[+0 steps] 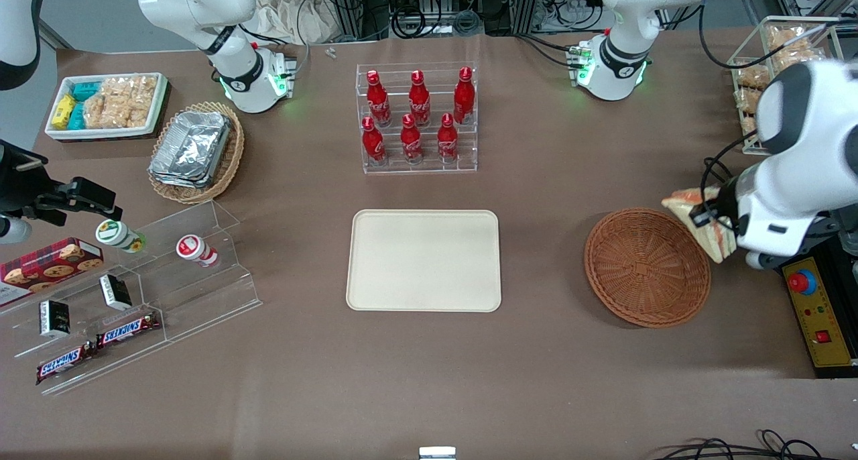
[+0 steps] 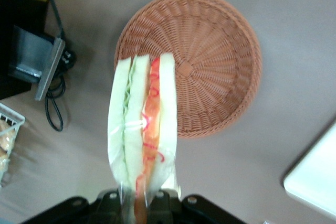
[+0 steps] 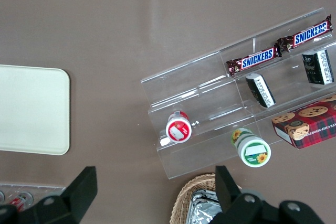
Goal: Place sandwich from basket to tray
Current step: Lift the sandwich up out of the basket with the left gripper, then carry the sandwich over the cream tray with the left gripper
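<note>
Sandwich [image 2: 143, 129]: pinched in gripper [image 2: 142, 203], held above table beside empty basket [image 1: 647, 267]; tray [image 1: 423, 259] bare.

A robotics lab is posing as a mock shop: arm bases [image 1: 613, 68] and cables [image 1: 429, 11] are crowding the table [image 1: 536, 198], cola bottles [image 1: 419, 98] are standing on an acrylic rack [image 1: 417, 167], and the gripper [image 1: 712, 226] is holding the sandwich [image 1: 690, 208] just beside the basket [image 1: 647, 267], near an emergency-stop box [image 1: 814, 312].

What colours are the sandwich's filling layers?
Red-orange and pale green between white bread, clearest in the left wrist view: sandwich held by the gripper.
</note>
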You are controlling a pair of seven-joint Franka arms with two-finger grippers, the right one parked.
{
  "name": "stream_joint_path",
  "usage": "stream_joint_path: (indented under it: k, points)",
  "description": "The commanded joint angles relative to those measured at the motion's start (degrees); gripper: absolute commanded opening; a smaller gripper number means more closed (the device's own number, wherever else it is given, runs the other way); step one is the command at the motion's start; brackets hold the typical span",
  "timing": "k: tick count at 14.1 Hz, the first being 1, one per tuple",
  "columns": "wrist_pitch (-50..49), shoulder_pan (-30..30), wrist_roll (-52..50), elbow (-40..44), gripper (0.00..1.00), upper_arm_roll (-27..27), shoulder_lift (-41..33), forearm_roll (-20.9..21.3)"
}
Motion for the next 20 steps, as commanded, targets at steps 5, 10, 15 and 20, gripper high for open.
stream_joint_path:
  k: [5,10,15,20]
  points:
    - [-7.59,-2.57,11.23,4.99,0.00,-5.55,1.70,-12.37]
    - [5.21,-10.57,6.95,4.90,0.00,-10.14,11.36,-11.67]
    - [22.64,-16.82,1.22,4.20,0.00,-10.05,22.09,-11.23]
    - [27.29,-20.95,-1.94,4.37,0.00,-10.06,29.12,-6.84]
